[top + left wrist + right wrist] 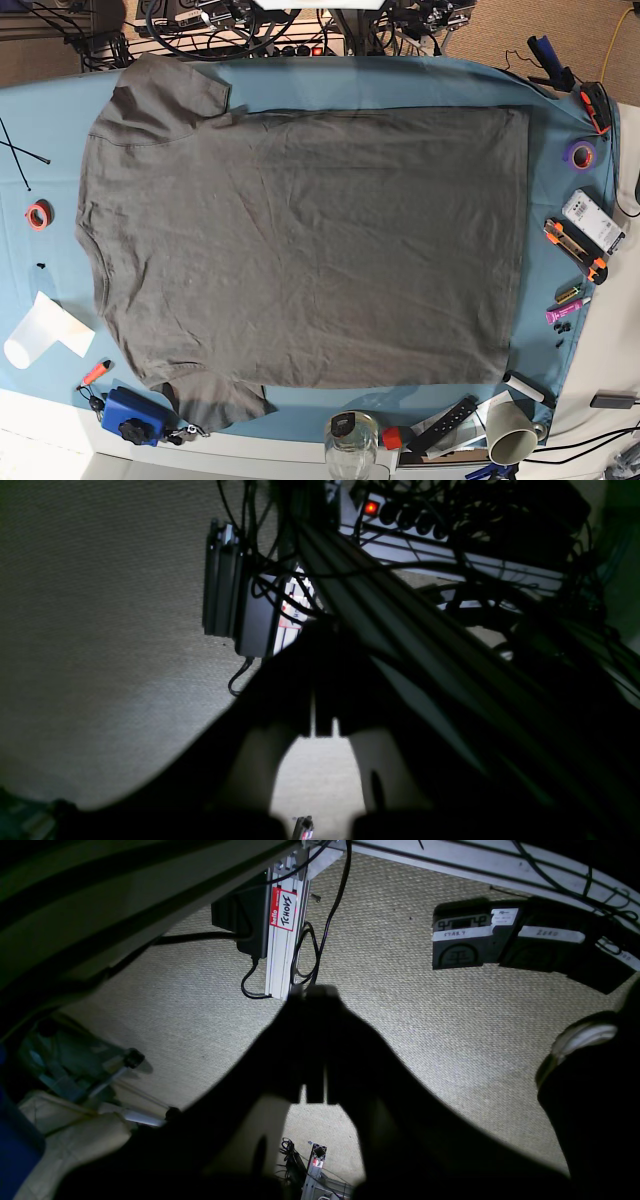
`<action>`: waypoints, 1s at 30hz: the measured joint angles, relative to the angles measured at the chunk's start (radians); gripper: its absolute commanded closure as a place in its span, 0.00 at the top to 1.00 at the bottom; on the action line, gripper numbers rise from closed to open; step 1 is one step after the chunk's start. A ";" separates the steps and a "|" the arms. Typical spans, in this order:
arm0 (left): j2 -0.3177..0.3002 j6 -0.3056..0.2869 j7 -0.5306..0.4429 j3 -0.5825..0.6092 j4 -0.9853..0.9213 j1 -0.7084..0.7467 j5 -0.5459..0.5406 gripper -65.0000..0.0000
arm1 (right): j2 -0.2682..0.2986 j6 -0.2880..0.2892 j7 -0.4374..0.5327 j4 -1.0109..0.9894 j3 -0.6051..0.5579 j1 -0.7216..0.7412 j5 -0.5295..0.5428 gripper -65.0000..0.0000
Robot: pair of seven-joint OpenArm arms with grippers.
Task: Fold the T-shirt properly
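In the base view the T-shirt lies spread flat across the blue-covered worktop, collar end left, hem right, with a red tape roll just off its left edge. Both wrist views face the carpeted floor: the right end effector and the left end effector are pressed together, holding nothing.

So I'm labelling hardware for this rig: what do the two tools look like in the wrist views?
Both show as dark, backlit silhouettes. The left tool has two broad curved fingers that narrow to dark tips. The right tool has the same forked shape and dark fingers. No markings or cables can be made out on either.
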 measured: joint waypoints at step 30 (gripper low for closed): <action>-0.181 -0.230 0.000 0.000 0.204 0.324 -0.199 0.00 | 0.161 0.004 -0.119 0.244 0.000 -0.192 0.027 0.00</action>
